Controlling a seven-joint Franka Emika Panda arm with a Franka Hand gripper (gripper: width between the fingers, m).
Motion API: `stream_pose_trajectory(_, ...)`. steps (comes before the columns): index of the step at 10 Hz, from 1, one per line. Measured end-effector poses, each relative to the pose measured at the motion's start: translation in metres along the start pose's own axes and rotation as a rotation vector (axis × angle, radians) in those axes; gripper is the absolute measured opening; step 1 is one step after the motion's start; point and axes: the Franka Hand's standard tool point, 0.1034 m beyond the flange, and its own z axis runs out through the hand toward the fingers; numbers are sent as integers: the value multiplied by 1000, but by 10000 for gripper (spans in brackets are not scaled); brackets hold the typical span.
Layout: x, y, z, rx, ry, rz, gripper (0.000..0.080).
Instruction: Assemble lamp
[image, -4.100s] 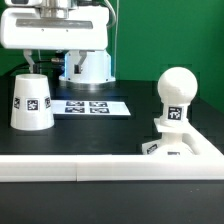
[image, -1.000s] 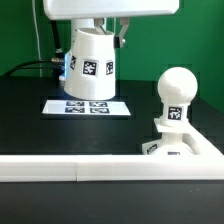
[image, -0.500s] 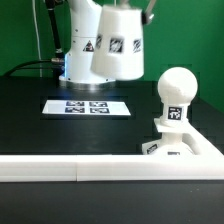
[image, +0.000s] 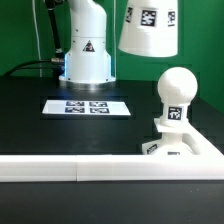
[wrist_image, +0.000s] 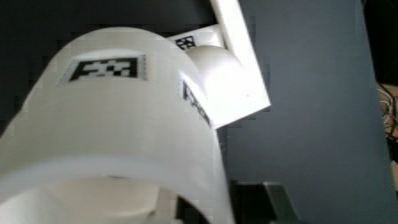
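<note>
Green backdrop behind, and below it your black counter (image: 40, 135) carries the marker board (image: 88, 106), flat near the arm's white pedestal (image: 86, 55), with long white bars (image: 70, 167) walling the near edge. You have the shade (image: 148, 28) up in the air, high on the exterior view's right, wide mouth down and slightly tilted, above and a little to the exterior view's left of the bulb (image: 176, 95), well apart from it. The bulb stands upright on the base (image: 185, 146), so the step in hand looks like carrying the shade over for capping. Next you will likely need to centre the mouth over the ball, level it, then lower straight down. The shade is a white tapered cup with square tags on its side; the wrist view fills with its wall (wrist_image: 116, 130). The jaws are closed on the hanging shade and grip it
</note>
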Motion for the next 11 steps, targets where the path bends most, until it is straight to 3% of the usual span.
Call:
stream_pose_trajectory(3, -5, -27, 20, -11, -10, 16, 44)
stream_pose_trajectory(5, -9, -37, 40, -21, -15, 3, 44)
stream_pose_trajectory(11, -13, -28, 90, -32, 20, -35, 44)
